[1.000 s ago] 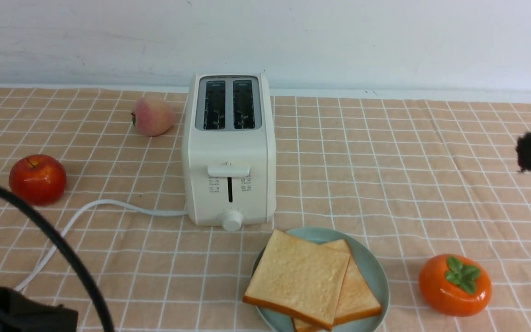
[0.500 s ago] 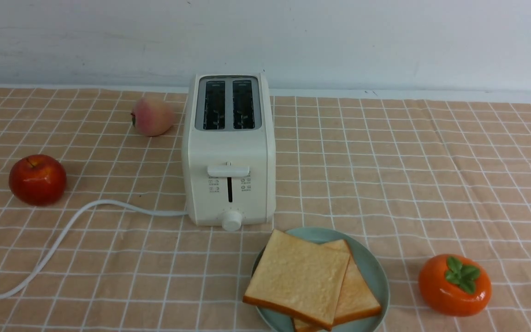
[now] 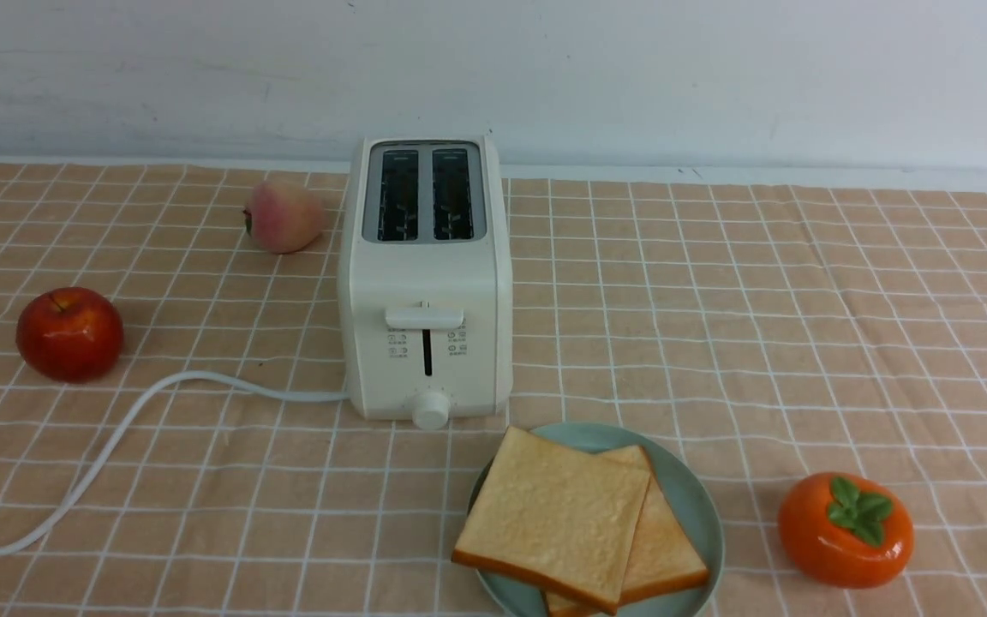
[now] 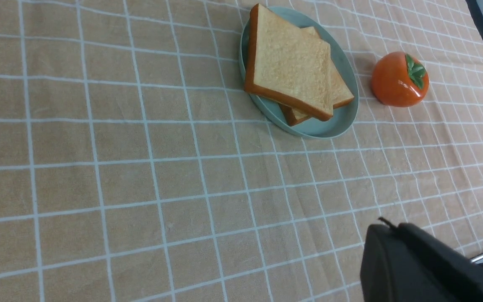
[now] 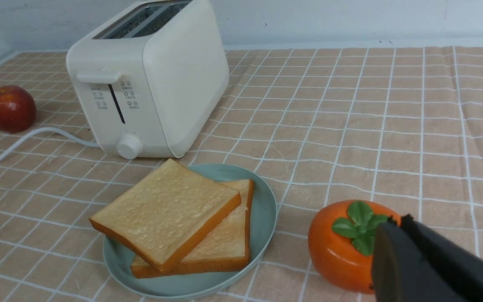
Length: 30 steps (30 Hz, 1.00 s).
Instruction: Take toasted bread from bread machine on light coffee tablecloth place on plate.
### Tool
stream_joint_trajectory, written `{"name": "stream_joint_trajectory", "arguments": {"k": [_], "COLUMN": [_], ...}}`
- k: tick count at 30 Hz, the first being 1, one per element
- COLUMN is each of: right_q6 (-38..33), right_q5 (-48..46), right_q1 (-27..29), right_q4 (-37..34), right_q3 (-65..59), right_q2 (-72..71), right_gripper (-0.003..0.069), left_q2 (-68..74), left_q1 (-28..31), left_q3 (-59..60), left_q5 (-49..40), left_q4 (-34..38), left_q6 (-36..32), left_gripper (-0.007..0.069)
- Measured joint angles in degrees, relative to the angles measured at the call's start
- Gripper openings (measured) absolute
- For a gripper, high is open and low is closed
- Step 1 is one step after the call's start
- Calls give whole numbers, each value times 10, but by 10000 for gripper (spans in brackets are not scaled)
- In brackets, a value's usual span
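Toasted bread [image 3: 553, 514], two square golden slices with darker brown crusts, lies stacked on the plate [image 3: 690, 506], a round pale teal dish at the near edge of my front view. The upper slice sits askew on the lower one, and its left corner reaches out past the plate's rim. Just behind the plate stands the bread machine [image 3: 425, 283], a cream-white two-slot toaster. Its two slots show dark from above, its lever is at the top of its track, and a round knob sits low on its front. A white cord [image 3: 116, 437] curves from its base toward my left across the light coffee tablecloth [image 3: 716, 300], a peach-tan cloth gridded with thin white lines. A red apple [image 3: 69, 332] rests well to the left of the toaster, a peach [image 3: 284, 216] sits close by its back left corner, and an orange persimmon [image 3: 845, 531] with a green leaf cap sits near the plate on its right. From the wrist cameras I see the left gripper [image 4: 388, 235] and the right gripper [image 5: 396, 230] as dark shapes above the cloth, each with its jaws pressed together and holding nothing. The right gripper's tip overlaps the persimmon in its own view.
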<state>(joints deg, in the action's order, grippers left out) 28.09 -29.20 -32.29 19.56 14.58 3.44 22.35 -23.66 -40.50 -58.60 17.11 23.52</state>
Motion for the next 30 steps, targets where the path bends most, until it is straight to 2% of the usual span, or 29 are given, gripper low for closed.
{"name": "stream_joint_trajectory", "arguments": {"k": [6, 10, 13, 16, 17, 22, 26, 30], "right_q6": [0, 0, 0, 0, 0, 0, 0, 0], "right_q5": [0, 0, 0, 0, 0, 0, 0, 0], "right_q1": [0, 0, 0, 0, 0, 0, 0, 0], "right_q4": [0, 0, 0, 0, 0, 0, 0, 0], "right_q3": [0, 0, 0, 0, 0, 0, 0, 0], "right_q2": [0, 0, 0, 0, 0, 0, 0, 0], "right_gripper": [-7, -3, -1, 1, 2, 8, 8, 12], "left_q2": [-22, -81, -154, -189, -214, -230, -230, -230], "left_q1": [0, 0, 5, 21, 43, 114, 131, 126], "left_q3": [8, 28, 79, 116, 157, 289, 387, 420], "left_q5": [1, 26, 115, 183, 247, 365, 410, 407], "left_q4": [-4, -53, -127, -145, -156, -171, -171, -171], "left_q6": [-5, -27, -39, -44, -55, -103, -108, -108], "left_gripper": [-14, -14, -14, -14, -14, -13, -13, -12]}}
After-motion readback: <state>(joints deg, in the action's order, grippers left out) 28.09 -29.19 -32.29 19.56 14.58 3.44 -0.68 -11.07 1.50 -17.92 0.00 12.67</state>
